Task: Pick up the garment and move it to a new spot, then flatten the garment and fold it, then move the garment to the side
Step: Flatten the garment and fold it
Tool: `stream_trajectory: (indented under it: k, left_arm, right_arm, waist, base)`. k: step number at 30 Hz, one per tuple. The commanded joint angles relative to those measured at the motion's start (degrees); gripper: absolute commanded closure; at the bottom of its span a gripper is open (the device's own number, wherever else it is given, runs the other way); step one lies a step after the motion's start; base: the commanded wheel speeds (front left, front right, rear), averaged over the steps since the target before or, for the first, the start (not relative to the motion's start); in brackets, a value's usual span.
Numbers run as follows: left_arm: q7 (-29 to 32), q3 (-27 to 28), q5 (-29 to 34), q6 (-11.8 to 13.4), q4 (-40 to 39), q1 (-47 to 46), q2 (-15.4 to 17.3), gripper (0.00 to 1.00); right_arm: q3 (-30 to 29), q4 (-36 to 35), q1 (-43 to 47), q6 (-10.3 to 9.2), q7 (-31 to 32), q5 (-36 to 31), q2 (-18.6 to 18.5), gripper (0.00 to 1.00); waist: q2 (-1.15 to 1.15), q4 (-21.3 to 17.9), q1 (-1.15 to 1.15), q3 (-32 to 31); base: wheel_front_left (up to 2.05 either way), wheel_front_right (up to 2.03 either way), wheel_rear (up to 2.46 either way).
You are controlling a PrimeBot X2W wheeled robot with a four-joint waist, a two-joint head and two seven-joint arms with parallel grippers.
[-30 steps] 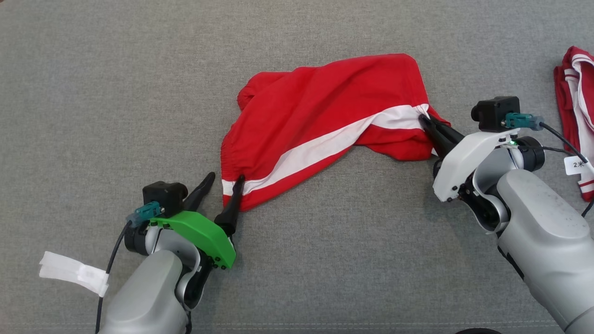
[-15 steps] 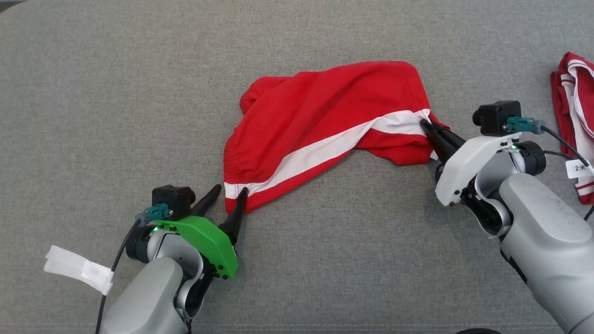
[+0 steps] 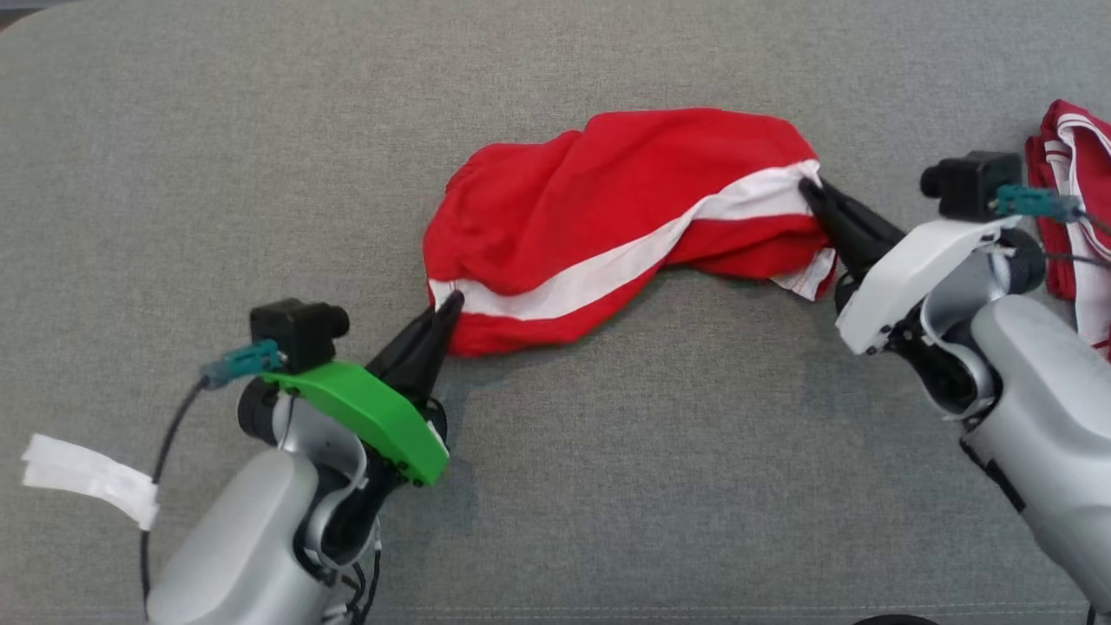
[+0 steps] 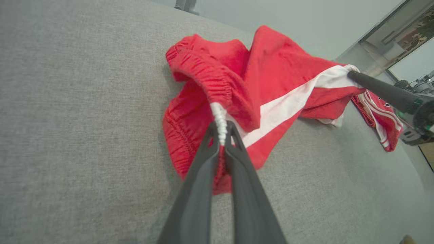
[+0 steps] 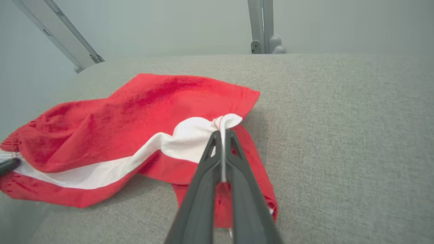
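Obs.: the garment (image 3: pixel 608 217), red shorts with a white stripe (image 3: pixel 599 278), lies crumpled about the middle of the grey surface (image 3: pixel 217 130), stretched across it from left to right. Its mid-part sags onto the surface, and both ends look lifted a little off it.

The left gripper (image 3: pixel 450 305) has its fingers drawn together on the elastic waistband (image 4: pixel 203 73), at the point where the white stripe ends. In the left wrist view, cloth is pinched between the tips (image 4: pixel 222 130).

The right gripper (image 3: pixel 811 185) has its fingers pressed tight together. The stripe's other end is bunched between them (image 5: pixel 222 134), towards the surface's right side.

A second garment (image 3: pixel 1085 130), red and white, lies at the surface's right edge, apart from the shorts.
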Motion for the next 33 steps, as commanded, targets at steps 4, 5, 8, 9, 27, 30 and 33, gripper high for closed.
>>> stream_trajectory:
  k: [4,5,8,9,27,30,33]
  left_arm:
    - [4.97,3.66,-5.13,-0.9,-13.05,-3.47,4.21,1.0]
    - [6.84,4.66,-6.33,-0.99,-15.91,-4.85,5.2,1.0]
    - [13.79,8.87,-10.15,0.28,-21.98,-14.41,8.38,1.0]
    - [15.46,9.75,-11.54,0.73,-21.92,-17.15,8.34,1.0]
    - [-1.02,9.47,0.32,-1.55,16.9,-60.53,-1.82,1.0]
    - [-7.77,8.34,-0.36,-3.03,22.6,-59.09,-3.67,1.0]
    - [-11.99,4.39,-1.86,-3.41,24.49,-55.5,-5.23,1.0]
  right_arm:
    - [-4.81,-10.34,-0.64,-0.07,3.86,5.71,-5.73,1.0]
    - [-6.71,-12.61,-1.55,-0.08,5.17,7.11,-7.05,1.0]
    - [-14.33,-18.04,-6.88,-0.05,11.77,9.26,-10.34,1.0]
    - [-15.95,-18.31,-8.81,-0.05,13.55,9.39,-10.22,1.0]
    - [-26.4,7.01,-49.21,-0.05,-0.59,-20.58,11.27,1.0]
    - [-23.34,12.03,-47.08,-0.03,-4.4,-21.35,13.61,1.0]
    - [-18.56,14.29,-43.22,-0.04,-6.78,-18.67,12.72,1.0]
  waist:
    - [0.0,0.42,0.0,2.59]
    - [0.0,0.53,0.0,3.55]
    - [0.0,1.15,0.0,8.04]
    - [0.0,1.23,0.0,9.29]
    - [0.0,0.28,0.0,25.92]
    - [0.0,-0.66,0.0,26.77]
    - [0.0,-1.21,0.0,27.16]
  base:
    - [0.0,0.0,0.0]
    - [0.0,0.0,0.0]
    - [0.0,0.0,0.0]
    - [0.0,0.0,0.0]
    - [0.0,0.0,0.0]
    - [0.0,0.0,0.0]
    - [0.0,0.0,0.0]
